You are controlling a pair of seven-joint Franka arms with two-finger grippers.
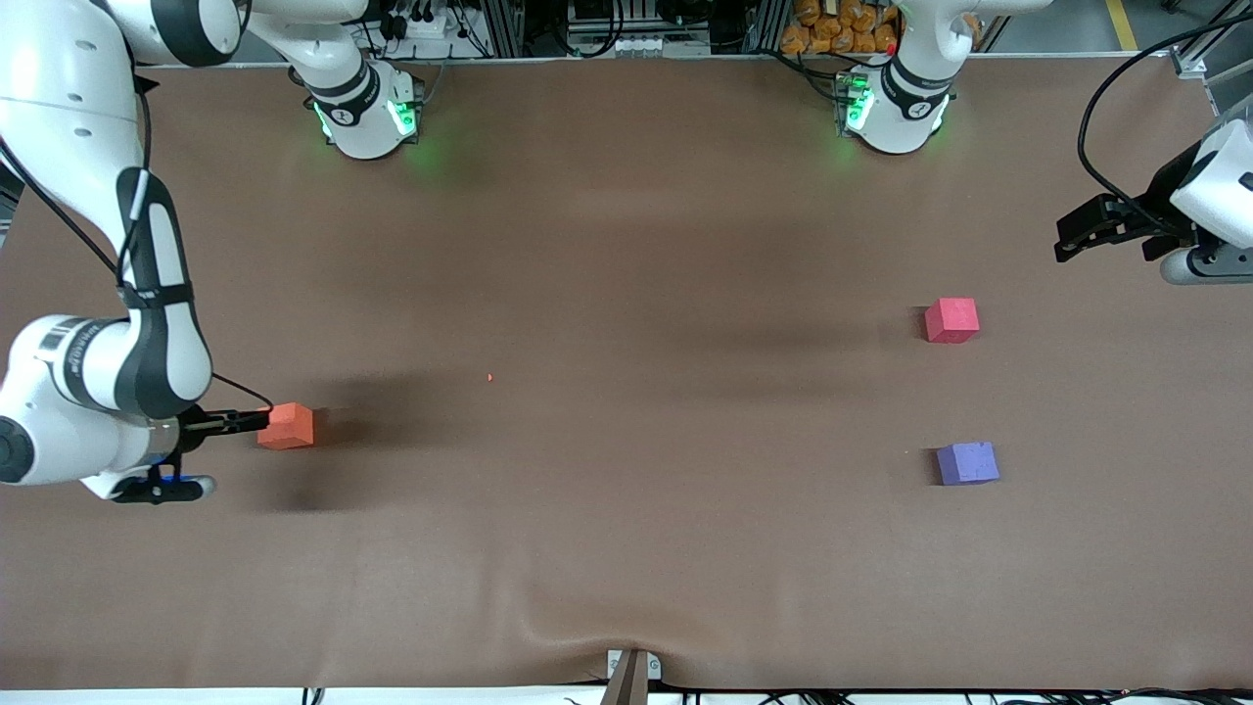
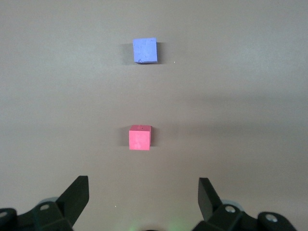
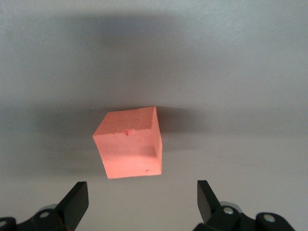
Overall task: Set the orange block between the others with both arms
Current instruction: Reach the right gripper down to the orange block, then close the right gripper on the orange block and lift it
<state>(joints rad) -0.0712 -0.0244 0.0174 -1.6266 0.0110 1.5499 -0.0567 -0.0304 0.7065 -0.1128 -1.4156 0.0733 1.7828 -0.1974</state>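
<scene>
Front view: a wide table [image 1: 626, 294] covered in matte brown cloth fills the frame, with one crease at the bottom centre edge. Along the top edge stand cables, metal framing and two white arm bases lit green. The orange block [image 1: 287, 426], a small matte foam-like cube, sits on the cloth at the lower left of the frame. The right tool [image 1: 240, 421] hovers above the block, pointing steeply down, fingers spread wide, gripping nothing; its white arm with black joint bands bends down the left edge of the frame. At the right of the frame sit two cubes of like size: the pinkish-red cube [image 1: 951, 320] above, the purple-blue cube [image 1: 967, 463] below, well apart with bare cloth between them. The left tool [image 1: 1077, 235] hangs in the air at the upper right of the frame, pointing toward the frame's centre.

Left wrist view: two dark fingertips [image 2: 77, 195] stand wide apart at the bottom corners, empty. The pinkish-red cube [image 2: 139, 137] lies at the frame's centre, the purple-blue cube [image 2: 145, 50] near the top.

Right wrist view: the orange block [image 3: 129, 143] sits at centre, tilted cornerwise, its surface slightly pitted. Dark fingertips [image 3: 77, 197] stand wide at the bottom corners, apart from it.
</scene>
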